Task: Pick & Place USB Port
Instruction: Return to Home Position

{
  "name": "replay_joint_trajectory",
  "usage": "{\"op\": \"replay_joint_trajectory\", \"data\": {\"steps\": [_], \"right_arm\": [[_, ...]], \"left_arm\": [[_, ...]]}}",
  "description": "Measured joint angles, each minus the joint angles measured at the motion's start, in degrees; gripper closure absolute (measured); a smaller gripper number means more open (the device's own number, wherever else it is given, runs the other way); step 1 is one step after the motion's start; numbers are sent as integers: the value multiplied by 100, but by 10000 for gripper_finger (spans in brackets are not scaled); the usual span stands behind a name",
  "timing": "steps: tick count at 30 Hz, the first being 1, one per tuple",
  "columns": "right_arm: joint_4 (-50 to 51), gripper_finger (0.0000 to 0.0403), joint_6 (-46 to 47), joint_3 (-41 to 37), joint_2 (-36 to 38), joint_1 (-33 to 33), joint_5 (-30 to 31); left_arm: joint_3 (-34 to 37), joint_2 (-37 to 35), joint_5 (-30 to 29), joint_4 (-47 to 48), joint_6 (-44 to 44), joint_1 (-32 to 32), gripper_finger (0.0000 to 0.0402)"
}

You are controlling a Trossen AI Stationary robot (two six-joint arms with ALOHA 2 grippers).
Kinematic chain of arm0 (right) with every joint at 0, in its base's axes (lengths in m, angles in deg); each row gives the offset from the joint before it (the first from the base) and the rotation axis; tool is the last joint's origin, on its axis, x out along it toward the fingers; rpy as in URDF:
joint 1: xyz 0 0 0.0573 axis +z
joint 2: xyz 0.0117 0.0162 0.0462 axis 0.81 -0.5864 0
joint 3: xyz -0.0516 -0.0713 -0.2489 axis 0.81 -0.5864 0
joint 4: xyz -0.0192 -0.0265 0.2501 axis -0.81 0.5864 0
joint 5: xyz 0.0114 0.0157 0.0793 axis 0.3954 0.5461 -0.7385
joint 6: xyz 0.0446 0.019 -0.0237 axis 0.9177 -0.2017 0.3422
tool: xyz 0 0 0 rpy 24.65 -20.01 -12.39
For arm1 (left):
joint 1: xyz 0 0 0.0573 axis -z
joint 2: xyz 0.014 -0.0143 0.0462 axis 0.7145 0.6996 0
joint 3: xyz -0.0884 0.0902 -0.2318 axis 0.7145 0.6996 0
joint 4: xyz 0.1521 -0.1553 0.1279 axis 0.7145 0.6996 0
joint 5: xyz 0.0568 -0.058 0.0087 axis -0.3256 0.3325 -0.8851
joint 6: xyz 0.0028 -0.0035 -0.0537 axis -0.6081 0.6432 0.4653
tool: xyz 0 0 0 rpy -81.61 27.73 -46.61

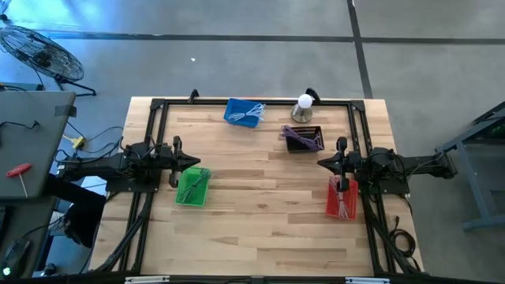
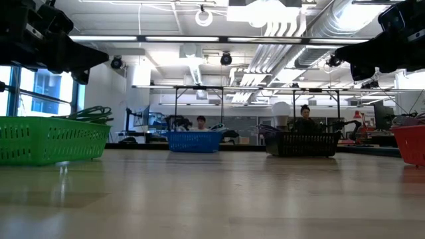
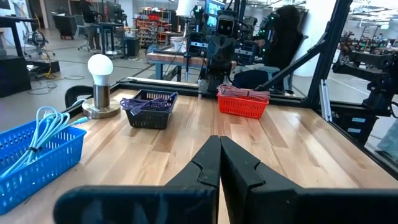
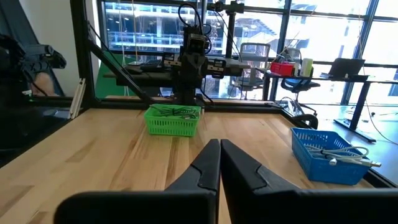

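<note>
Four bins spread over the wooden surface (image 1: pixel 252 205), one cable bundle in each.
- Green bin (image 4: pixel 173 126) on the left side, just beside the left gripper (image 1: pixel 203 162); inside, a coiled green cable (image 4: pixel 174 112).
- Blue bin (image 3: pixel 37 165) at the far edge, left of centre; inside, a light blue cable (image 3: pixel 43 124) looping above the rim.
- Dark bin (image 3: pixel 148 116) right of centre, just in front of a bulb lamp (image 3: pixel 99 84); inside, a purple cable (image 3: pixel 146 102).
- Red bin (image 3: pixel 241 107) on the right side, partly under the right arm's wrist in the high view; inside, a pink cable (image 3: pixel 242 93) heaped to the rim.

No cable loose on the surface.

Both arms drawn back to their own sides, stretched level and pointing inward at each other across the middle. Well above the surface in the low view, at the upper corners.

Left fingers (image 3: pixel 208 168) pressed together, nothing between them.
Right gripper (image 1: pixel 320 163) just beyond the red bin's far end; right fingers (image 4: pixel 208 168) likewise pressed together and empty.
</note>
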Motion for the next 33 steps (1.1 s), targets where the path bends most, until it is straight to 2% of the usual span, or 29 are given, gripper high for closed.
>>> {"op": "replay_joint_trajectory", "data": {"steps": [33], "right_arm": [[-2,397,0,-1,-1,0,-2]], "left_arm": [[0,0,2,0,-1,0,401]]}}
